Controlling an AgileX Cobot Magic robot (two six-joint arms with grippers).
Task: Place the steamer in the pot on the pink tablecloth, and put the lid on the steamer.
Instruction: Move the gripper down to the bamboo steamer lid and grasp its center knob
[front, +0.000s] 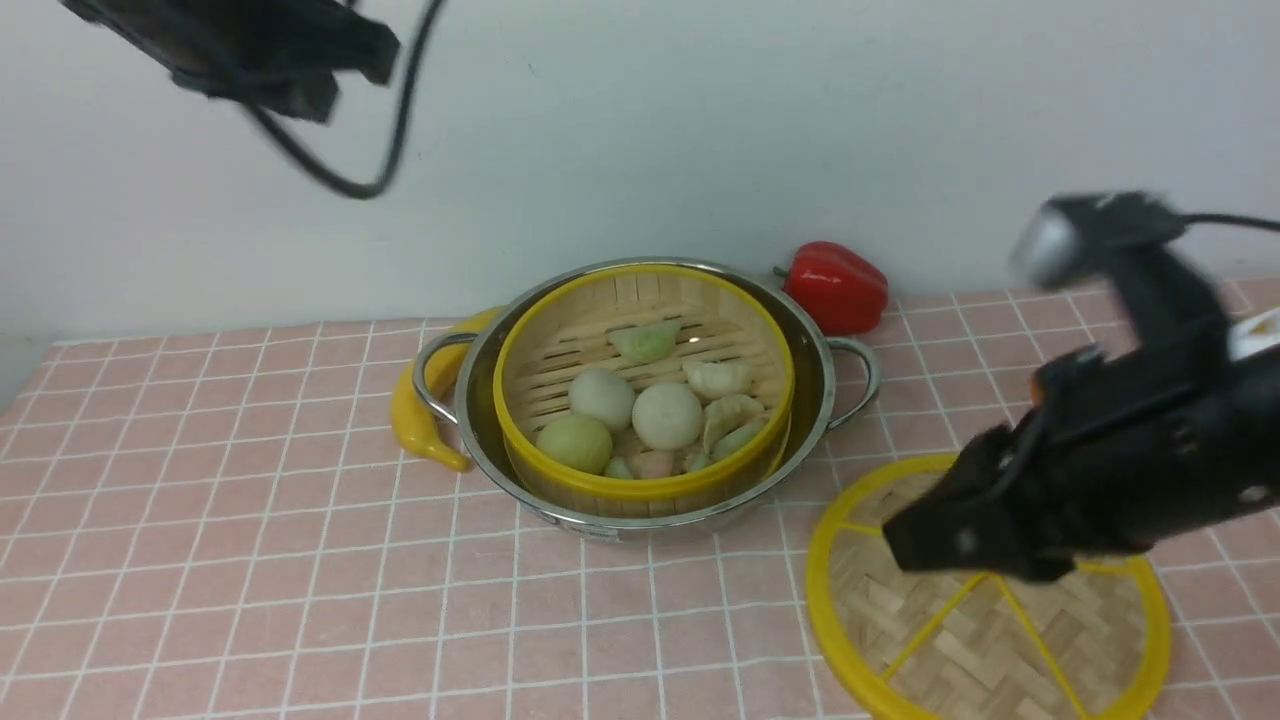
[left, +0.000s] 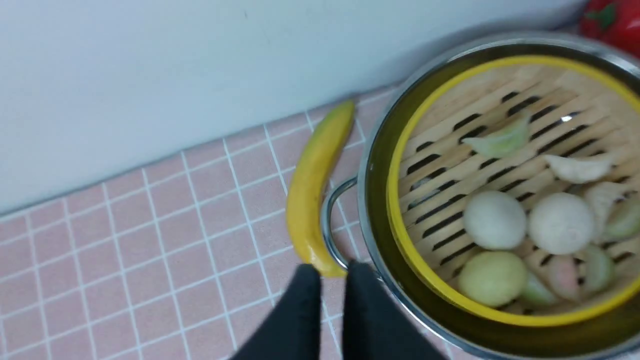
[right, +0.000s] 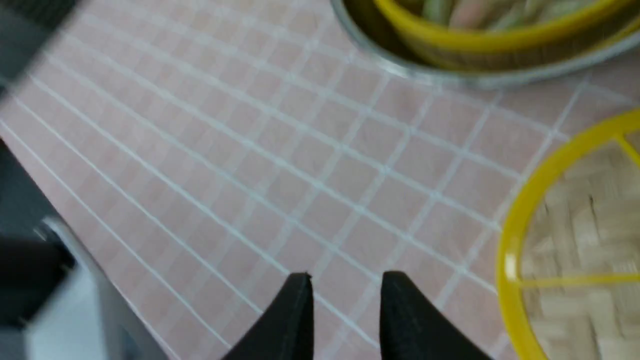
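Note:
The steamer (front: 585, 345), a bamboo basket with yellow rims and white and pale green buns and dumplings, sits inside the shiny pot (front: 818, 395) on the pink tablecloth (front: 250, 550). The lid (front: 960, 650), a woven disc with yellow rim and spokes, lies flat on the cloth to the pot's front right. My right gripper (right: 347, 276) hovers over the cloth just beside the lid's rim (right: 510, 250), open and holding nothing; its arm (front: 1100, 470) covers the lid's far part. My left gripper (left: 333, 267) is raised above the pot's left handle (left: 330, 220), shut and empty.
A yellow banana (front: 415, 420) lies against the pot's left handle. A red bell pepper (front: 838, 285) stands behind the pot by the white wall. The left arm (front: 250, 50) hangs high at the back left with a looping cable.

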